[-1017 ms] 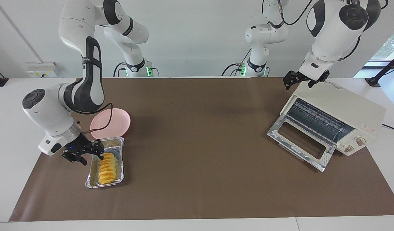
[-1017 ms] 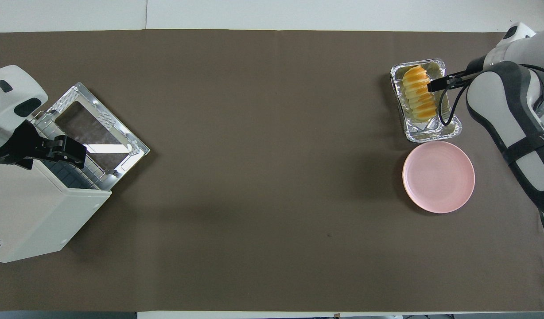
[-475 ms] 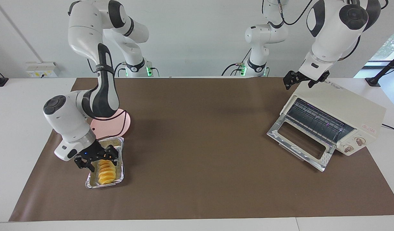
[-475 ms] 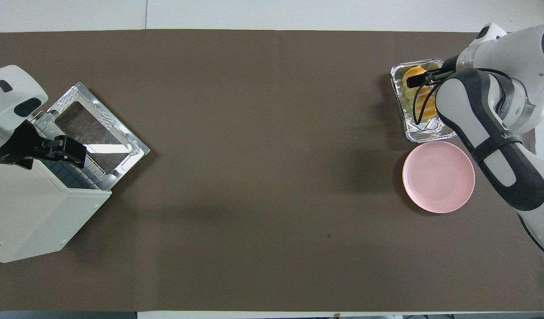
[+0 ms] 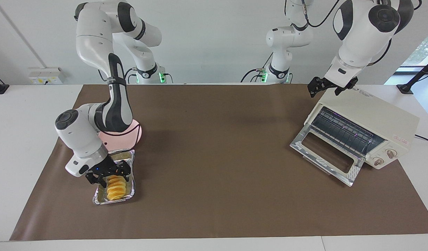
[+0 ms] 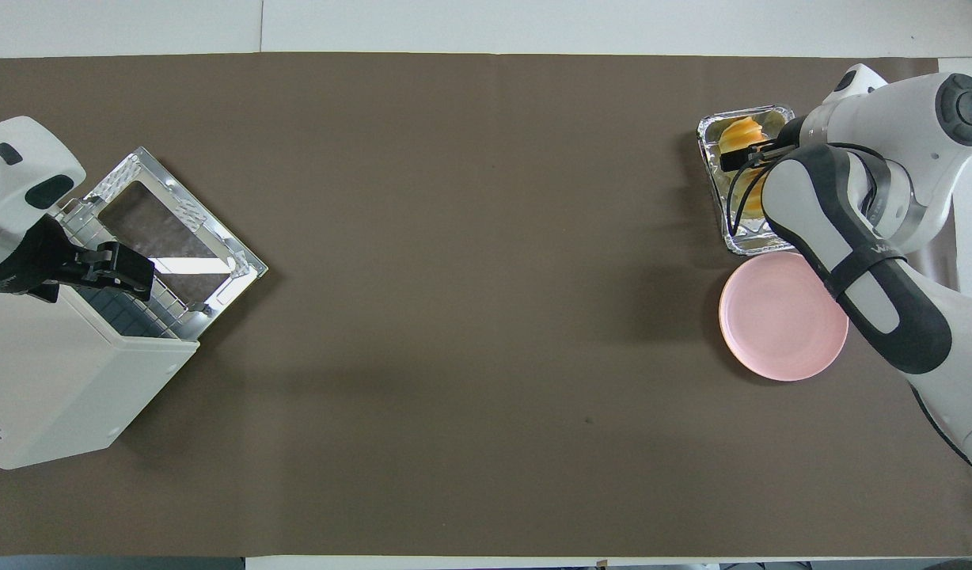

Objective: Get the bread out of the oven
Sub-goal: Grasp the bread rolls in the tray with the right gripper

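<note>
From my station I see the bread (image 5: 115,187) lying in the foil tray (image 5: 130,190), out on the brown mat (image 5: 214,195) toward the right arm's end of the counter (image 5: 22,115). I'll use the tray as my landmark. The pink plate (image 5: 128,138) sits just beside the tray, nearer to the robots, and partly hidden under the right arm in the facing view.

The right gripper (image 5: 107,173) is down over the tray, at the middle of the loaf. Its fingers (image 5: 124,168) look spread on either side of the bread, but I cannot tell whether they are pressing on it or standing clear of it. In the overhead view the same gripper (image 6: 743,154) covers much of the tray (image 6: 711,131), with the loaf's two yellow ends (image 6: 743,128) showing.

The oven (image 5: 381,120) stands well apart from the tray, toward the left arm's end of the counter, its metal-framed glass door (image 5: 325,155) dropped open and the wire rack (image 5: 343,130) visible inside. The left gripper (image 5: 325,88) waits over the oven's top corner, fingers released and holding nothing.
</note>
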Controlling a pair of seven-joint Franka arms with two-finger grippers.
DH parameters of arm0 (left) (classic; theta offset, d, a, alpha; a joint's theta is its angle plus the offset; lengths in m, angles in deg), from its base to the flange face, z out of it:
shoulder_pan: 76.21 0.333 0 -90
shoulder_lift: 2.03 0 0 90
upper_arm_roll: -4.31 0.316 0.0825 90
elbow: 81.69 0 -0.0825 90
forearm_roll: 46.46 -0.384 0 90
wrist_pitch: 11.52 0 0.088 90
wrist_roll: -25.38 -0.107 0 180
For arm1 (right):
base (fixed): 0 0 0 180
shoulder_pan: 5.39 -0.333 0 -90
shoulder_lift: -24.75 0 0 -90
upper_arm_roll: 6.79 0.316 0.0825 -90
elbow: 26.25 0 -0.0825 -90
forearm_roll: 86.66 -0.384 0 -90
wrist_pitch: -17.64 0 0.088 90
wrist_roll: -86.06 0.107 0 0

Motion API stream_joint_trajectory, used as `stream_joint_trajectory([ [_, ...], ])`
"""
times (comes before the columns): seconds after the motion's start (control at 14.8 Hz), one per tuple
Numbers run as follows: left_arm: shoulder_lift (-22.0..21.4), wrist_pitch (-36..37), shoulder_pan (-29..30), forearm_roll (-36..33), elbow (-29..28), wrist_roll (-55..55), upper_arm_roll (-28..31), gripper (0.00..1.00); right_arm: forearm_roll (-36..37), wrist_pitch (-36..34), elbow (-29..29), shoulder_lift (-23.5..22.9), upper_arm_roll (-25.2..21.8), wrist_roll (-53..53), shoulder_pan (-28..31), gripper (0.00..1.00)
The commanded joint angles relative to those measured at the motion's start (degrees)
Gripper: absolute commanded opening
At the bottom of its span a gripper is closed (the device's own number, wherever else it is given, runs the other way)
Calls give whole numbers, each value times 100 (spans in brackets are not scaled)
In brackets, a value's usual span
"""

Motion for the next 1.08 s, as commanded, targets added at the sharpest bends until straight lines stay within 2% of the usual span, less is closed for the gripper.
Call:
stream_joint_trajectory([
  [0.0, -159, -115, 85, 66, -151, -43, -24, 100, 88, 292, 390, 162, 58, 40, 66, 42],
  [0.07, -159, -115, 85, 66, -151, -43, -24, 100, 88, 257, 373, 162, 49, 22, 58, 13],
  [0.14, -159, -115, 85, 66, -151, -43, -24, 100, 97, 213, 347, 171, 49, 5, 49, 0],
  [0.27, -159, -115, 85, 66, -151, -43, -24, 100, 97, -22, 294, 249, 49, 22, 40, 0],
  [0.47, -159, -115, 85, 66, -151, -43, -24, 100, 106, -952, -91, 469, 40, 49, -30, 0],
  [0.75, -159, -115, 85, 66, -151, -43, -24, 100, 106, -1771, -119, 1005, 32, 171, -30, 0],
  [0.88, -159, -115, 85, 66, -151, -43, -24, 100, 115, -2298, -41, 1329, 40, 495, -21, 0],
  [1.02, -159, -115, 85, 66, -151, -43, -24, 100, 106, -2686, 361, 1786, 40, 689, -13, 0],
])
